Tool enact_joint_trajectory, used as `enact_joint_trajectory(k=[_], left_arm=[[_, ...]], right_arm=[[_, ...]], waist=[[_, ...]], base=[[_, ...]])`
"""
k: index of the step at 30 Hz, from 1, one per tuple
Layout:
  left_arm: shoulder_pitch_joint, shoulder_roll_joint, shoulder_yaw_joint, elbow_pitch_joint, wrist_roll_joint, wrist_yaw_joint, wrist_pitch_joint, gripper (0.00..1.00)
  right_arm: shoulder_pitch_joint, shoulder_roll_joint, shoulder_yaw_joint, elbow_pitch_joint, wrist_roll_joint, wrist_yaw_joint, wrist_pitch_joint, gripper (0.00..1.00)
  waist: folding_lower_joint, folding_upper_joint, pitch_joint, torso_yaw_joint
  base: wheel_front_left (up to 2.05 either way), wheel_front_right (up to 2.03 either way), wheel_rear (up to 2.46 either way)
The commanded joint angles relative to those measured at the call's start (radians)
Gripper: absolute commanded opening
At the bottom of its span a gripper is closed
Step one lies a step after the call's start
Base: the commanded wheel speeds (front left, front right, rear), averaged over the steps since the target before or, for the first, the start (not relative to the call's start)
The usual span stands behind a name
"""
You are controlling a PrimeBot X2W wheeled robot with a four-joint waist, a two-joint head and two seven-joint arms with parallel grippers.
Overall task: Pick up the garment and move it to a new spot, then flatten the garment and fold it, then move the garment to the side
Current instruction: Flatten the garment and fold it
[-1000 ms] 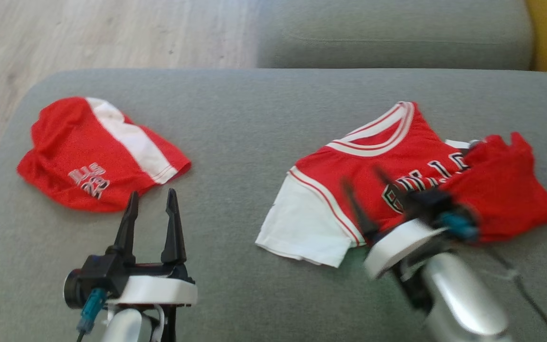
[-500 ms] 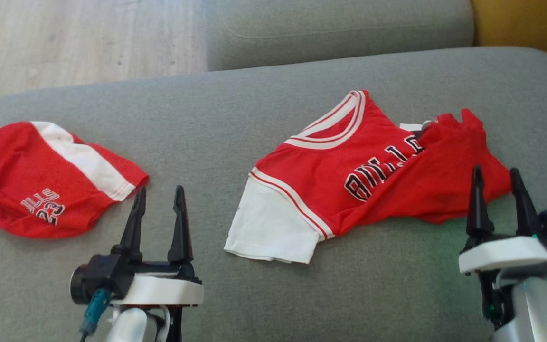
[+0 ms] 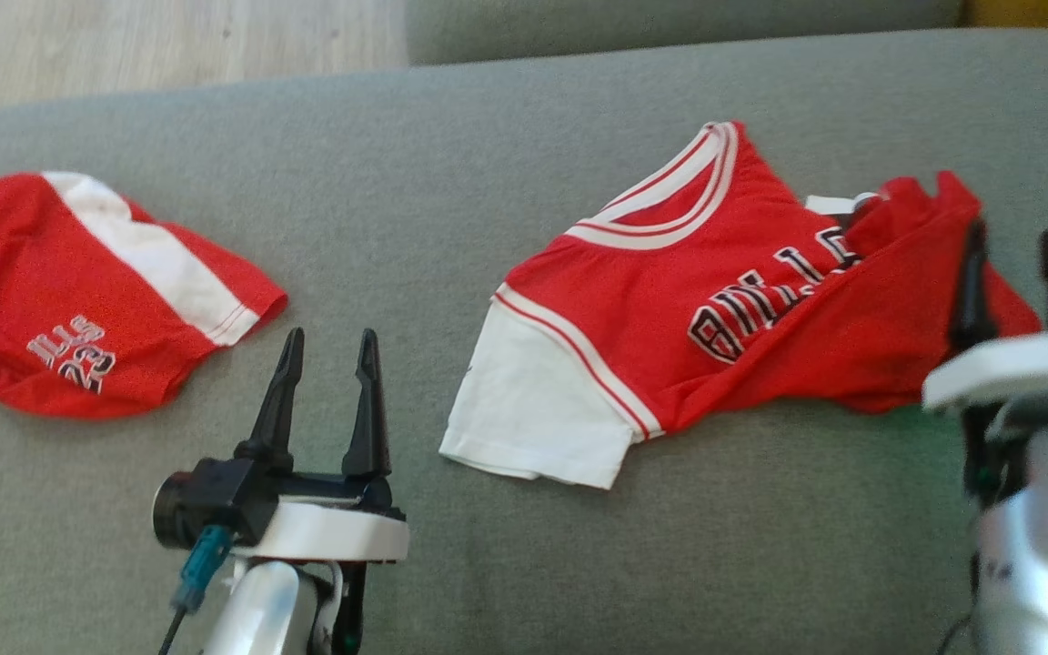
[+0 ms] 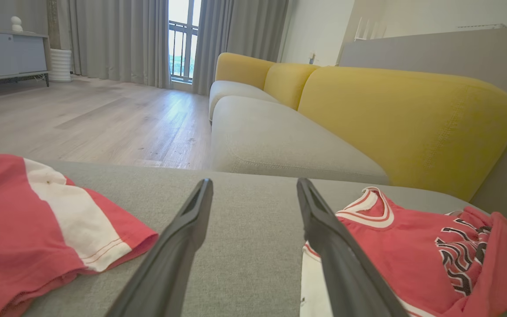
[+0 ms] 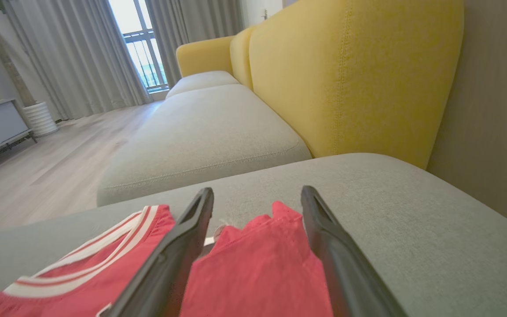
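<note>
The jersey [image 3: 715,309] lies on the right half of the cushion [image 3: 451,182]. Its long axis runs across from the white sleeve [image 3: 542,409] near the middle to a bunched red end by the right edge. The collar points toward the far edge.

The right gripper [image 3: 1011,232] is the nearer one. Its fingers are spread and empty, and they point at the far edge with their tips over the bunched end. In the right wrist view that red fold [image 5: 258,264] sits between the two fingers, though whether they touch the cloth cannot be told.

The left gripper [image 3: 331,335] is also spread wide and holds nothing. It hovers over bare cushion near the front edge, with the sleeve just to its right and the shorts [image 3: 78,291] to its left by the left edge.

The jersey is probably the garment in hand. The right gripper need only drop and close on the fold, while the left would have to shift right to reach the sleeve.
</note>
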Motion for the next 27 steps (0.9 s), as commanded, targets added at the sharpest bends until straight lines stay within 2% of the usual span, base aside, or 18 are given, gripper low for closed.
enact_joint_trajectory(k=[1,10,20,21,22,27], left_arm=[[-0.04,0.004,0.021,-0.022,0.004,-0.002,-0.006,1.0],[-0.07,0.004,-0.011,-0.01,-0.007,-0.004,-0.006,1.0],[-0.089,0.004,-0.017,-0.005,-0.002,-0.002,-0.006,1.0],[-0.092,0.004,-0.017,-0.003,-0.002,-0.001,-0.006,1.0],[-0.094,0.004,-0.018,-0.002,-0.003,-0.001,-0.006,1.0],[-0.095,0.004,-0.016,0.002,-0.006,0.001,-0.006,1.0]], right_arm=[[-0.067,-0.005,-0.006,-0.004,-0.012,0.007,0.017,1.0],[-0.268,-0.005,-0.284,0.232,-0.24,0.007,0.104,1.0],[-0.372,-0.005,-0.391,0.417,-0.346,0.007,0.002,1.0],[-0.381,-0.005,-0.396,0.431,-0.353,0.007,-0.007,0.47],[-0.389,-0.005,-0.401,0.445,-0.361,0.007,-0.015,0.0],[-0.418,-0.005,-0.402,0.5,-0.366,0.007,-0.073,0.0]], waist=[[-0.0001,0.0,0.03,0.027],[-0.0001,0.0,0.088,0.084],[-0.0001,0.0,0.115,0.084],[-0.0001,0.0,0.117,0.083],[-0.0001,0.0,0.119,0.081],[-0.0001,0.0,0.116,0.065]], base=[[0.0,0.0,0.0],[0.0,0.0,0.0],[0.0,0.0,0.0],[0.0,0.0,0.0],[0.0,0.0,0.0],[0.0,0.0,0.0]])
